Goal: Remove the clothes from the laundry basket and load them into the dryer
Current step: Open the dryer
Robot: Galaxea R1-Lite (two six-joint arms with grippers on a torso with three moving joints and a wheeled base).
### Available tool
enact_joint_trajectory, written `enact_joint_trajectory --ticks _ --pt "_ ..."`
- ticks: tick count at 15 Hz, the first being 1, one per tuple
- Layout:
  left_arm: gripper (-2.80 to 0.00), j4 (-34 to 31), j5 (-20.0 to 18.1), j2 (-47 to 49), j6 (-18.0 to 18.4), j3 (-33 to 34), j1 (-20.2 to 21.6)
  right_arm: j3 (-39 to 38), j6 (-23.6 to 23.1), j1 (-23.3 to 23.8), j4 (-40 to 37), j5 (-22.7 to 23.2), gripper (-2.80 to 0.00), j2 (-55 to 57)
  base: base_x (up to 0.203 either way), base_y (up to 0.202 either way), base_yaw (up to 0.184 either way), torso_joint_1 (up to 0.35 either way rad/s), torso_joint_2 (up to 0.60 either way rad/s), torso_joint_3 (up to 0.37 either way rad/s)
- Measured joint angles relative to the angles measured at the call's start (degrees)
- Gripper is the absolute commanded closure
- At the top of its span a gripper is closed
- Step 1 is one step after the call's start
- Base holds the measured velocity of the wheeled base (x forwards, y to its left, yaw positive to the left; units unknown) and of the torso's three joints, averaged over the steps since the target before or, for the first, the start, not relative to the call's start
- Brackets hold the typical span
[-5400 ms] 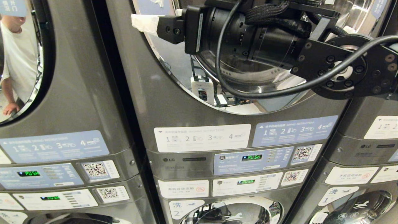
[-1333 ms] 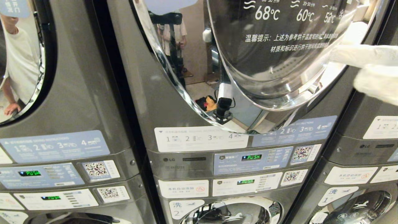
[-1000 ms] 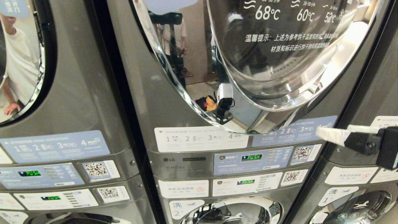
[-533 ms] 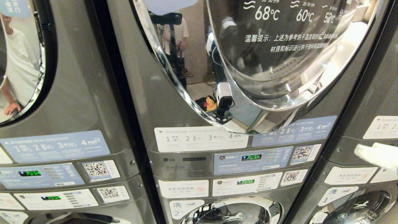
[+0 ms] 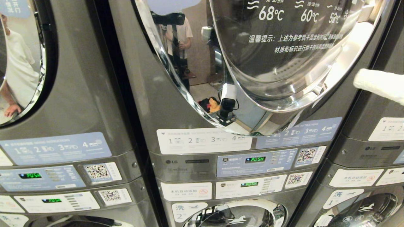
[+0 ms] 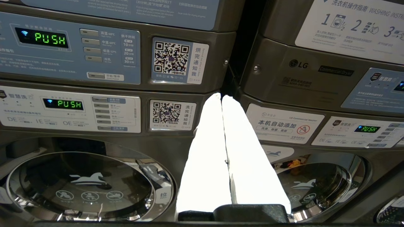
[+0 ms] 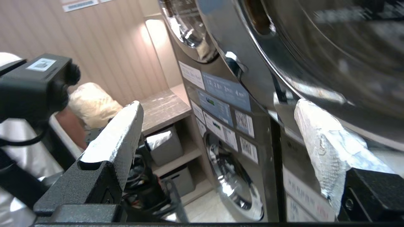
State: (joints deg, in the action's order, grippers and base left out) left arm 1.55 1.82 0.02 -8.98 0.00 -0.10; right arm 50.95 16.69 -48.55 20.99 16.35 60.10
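Observation:
The dryer [image 5: 284, 63] fills the upper middle of the head view, its round chrome-rimmed glass door printed with temperature figures. One white finger [image 5: 375, 83] of my right gripper pokes in from the right edge, level with the door's lower right rim. In the right wrist view the right gripper [image 7: 217, 126] stands open and empty beside the dryer [image 7: 315, 47]. My left gripper [image 6: 222, 97] is shut on nothing, low before the seam between two machines. The laundry basket and clothes are out of direct view. Only a dark and orange reflection [image 5: 210, 105] shows in the chrome.
Identical stacked machines stand left [image 5: 63, 94] and right [image 5: 378, 142], with washer doors [image 5: 236, 216] beneath the control panels [image 5: 255, 160]. A person in a white shirt is mirrored in the left door [image 5: 19, 63]. A wooden shelf [image 7: 164, 108] with grey bins [image 7: 165, 145] stands to the left.
My right gripper, still open, dipped at the right edge to control-panel height, then rose to the level of the dryer door's lower rim. The left arm has not moved.

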Motion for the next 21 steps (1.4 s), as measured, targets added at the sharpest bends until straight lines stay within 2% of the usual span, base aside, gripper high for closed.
enact_joint_trajectory --ticks 5,8,12,21 --pt "0.0 -0.01 0.0 0.0 0.0 0.0 0.0 5.45 -7.09 -0.79 13.07 2.2 -2.8 13.74 0.0 0.0 0.0 0.0 0.0 0.0" --pt "0.0 0.01 0.0 0.0 0.0 0.0 0.0 8.84 -11.82 -0.79 13.98 3.29 -2.8 18.43 0.0 0.0 0.0 0.0 0.0 0.0" --pt "0.0 0.01 0.02 0.0 0.0 0.0 0.0 10.15 -15.78 -0.84 14.05 8.3 -2.8 20.84 0.0 0.0 0.0 0.0 0.0 0.0" --pt "0.0 0.01 0.0 0.0 0.0 0.0 0.0 16.87 -16.85 -0.8 14.04 9.44 -2.8 26.13 0.0 0.0 0.0 0.0 0.0 0.0"
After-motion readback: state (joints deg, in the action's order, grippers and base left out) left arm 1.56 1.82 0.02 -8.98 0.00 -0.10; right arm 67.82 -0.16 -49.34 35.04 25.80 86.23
